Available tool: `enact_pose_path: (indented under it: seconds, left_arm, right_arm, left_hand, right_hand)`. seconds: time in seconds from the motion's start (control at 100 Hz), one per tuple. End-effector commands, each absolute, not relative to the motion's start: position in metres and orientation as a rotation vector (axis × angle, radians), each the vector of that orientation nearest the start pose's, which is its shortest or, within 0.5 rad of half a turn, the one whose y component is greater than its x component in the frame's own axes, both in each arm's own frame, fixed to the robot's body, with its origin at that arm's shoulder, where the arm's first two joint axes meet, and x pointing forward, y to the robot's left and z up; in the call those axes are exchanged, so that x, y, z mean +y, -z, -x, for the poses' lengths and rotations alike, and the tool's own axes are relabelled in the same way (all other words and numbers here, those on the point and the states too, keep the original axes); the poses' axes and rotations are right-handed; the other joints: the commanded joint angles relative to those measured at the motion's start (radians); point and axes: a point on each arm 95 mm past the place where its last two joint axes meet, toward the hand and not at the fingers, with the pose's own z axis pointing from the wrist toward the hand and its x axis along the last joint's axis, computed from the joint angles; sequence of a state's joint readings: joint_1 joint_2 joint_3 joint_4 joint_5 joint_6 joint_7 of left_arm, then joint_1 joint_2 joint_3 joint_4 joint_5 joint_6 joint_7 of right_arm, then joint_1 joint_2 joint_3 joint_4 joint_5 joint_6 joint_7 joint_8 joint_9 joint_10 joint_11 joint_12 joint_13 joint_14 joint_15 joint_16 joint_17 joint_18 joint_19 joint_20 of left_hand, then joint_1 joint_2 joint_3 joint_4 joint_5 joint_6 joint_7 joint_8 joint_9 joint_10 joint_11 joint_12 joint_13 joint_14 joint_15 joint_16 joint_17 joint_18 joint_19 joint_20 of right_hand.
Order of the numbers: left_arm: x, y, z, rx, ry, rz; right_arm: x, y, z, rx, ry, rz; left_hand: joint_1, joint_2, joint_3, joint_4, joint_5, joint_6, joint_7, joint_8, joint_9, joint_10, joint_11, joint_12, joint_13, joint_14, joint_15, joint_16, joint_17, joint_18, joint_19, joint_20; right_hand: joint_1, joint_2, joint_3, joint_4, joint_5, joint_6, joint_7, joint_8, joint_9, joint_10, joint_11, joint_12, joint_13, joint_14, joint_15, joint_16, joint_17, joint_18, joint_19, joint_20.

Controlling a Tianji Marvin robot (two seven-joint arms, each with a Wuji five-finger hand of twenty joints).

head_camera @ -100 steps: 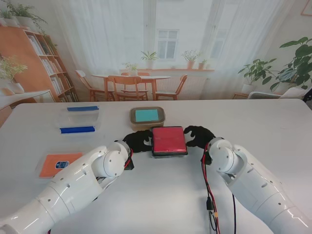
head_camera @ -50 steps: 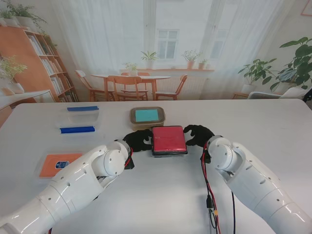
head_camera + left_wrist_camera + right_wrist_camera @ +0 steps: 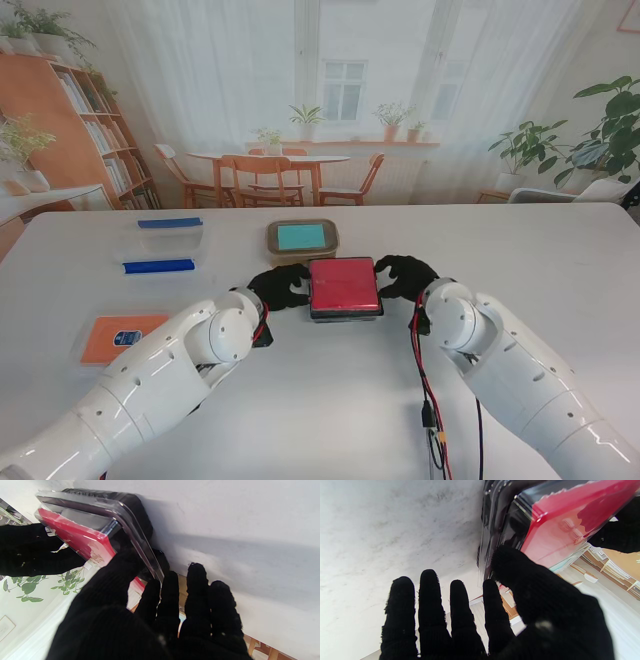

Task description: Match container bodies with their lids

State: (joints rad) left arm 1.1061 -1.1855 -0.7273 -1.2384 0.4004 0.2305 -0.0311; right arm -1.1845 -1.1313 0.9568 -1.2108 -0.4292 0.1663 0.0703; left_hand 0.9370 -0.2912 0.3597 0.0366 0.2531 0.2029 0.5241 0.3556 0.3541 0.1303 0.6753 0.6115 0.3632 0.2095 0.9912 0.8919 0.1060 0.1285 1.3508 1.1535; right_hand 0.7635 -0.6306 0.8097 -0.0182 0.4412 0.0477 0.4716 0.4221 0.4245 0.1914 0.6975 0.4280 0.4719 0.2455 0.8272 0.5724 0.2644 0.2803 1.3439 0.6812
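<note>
- Stand view: a smooth white table (image 3: pixel 330 400) fills the near ground; behind it a bright room shows a wooden bookshelf (image 3: pixel 75 120), a wooden dining table with chairs (image 3: pixel 270 175), sheer curtains and potted plants.
- Stand view: the flat square red-lidded container with a dark body (image 3: pixel 344 287) sits on the table centre, between the two black knitted hands.
- Stand view: the left hand (image 3: pixel 280 288) touches the container's left edge and the right hand (image 3: pixel 404 277) its right edge.
- Stand view: just beyond it stands a rounded brownish container with a teal lid (image 3: pixel 302 238); farther left, a clear plastic box with blue clips (image 3: pixel 160 245); near the left edge lies a flat orange lid (image 3: pixel 118 336).
- Left wrist view: the left hand (image 3: pixel 150 620) has four fingers slightly spread under the container's clear plastic rim, thumb on the glossy red lid, pinching that corner.
- Left wrist view: the red-lidded container (image 3: pixel 82 535) looks tilted against the matte white table (image 3: pixel 237 530); the other gloved hand shows at its far side.
- Right wrist view: the right hand (image 3: pixel 495 620) has four fingers side by side along the faintly mottled table (image 3: pixel 395 525), thumb pressed on the red lid (image 3: pixel 560 535) by the clear rim, gripping that edge.
</note>
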Motion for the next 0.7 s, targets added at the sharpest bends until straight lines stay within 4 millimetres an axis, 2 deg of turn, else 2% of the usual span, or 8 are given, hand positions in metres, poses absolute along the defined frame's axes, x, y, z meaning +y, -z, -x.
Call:
enact_pose_path:
  seconds: [0.0, 0.69]
  left_arm:
    - [-0.1004, 0.3575, -0.4693, 1.551, 1.515, 1.740]
    - [-0.0944, 0.3574, -0.4696, 1.472, 1.575, 1.744]
  right_arm:
    - [0.0134, 0.3559, -0.4840, -1.814, 1.912, 2.397]
    - [0.0147, 0.3510, -0.4823, -1.800, 1.967, 2.387]
  left_hand:
    - [0.017, 0.019, -0.055, -0.003, 0.012, -0.097, -0.002, -0.010, 0.006, -0.019, -0.015, -0.003, -0.016, 0.016, -0.006, -0.009, 0.005, -0.042, 0.007, 0.007]
    - [0.015, 0.023, -0.073, 0.000, 0.014, -0.100, -0.001, -0.008, 0.010, -0.010, -0.013, -0.001, -0.003, 0.026, -0.004, -0.012, 0.017, -0.034, 0.011, 0.007]
  right_hand:
    - [-0.038, -0.006, -0.037, -0.025, 0.030, -0.100, 0.031, 0.004, 0.004, 0.003, 0.012, 0.009, 0.017, -0.009, 0.022, 0.007, 0.005, -0.024, 0.038, 0.010]
    - [-0.048, 0.002, -0.042, -0.028, 0.034, -0.099, 0.033, 0.006, 0.010, 0.006, 0.020, 0.010, 0.025, -0.008, 0.027, 0.007, 0.014, -0.022, 0.045, 0.010]
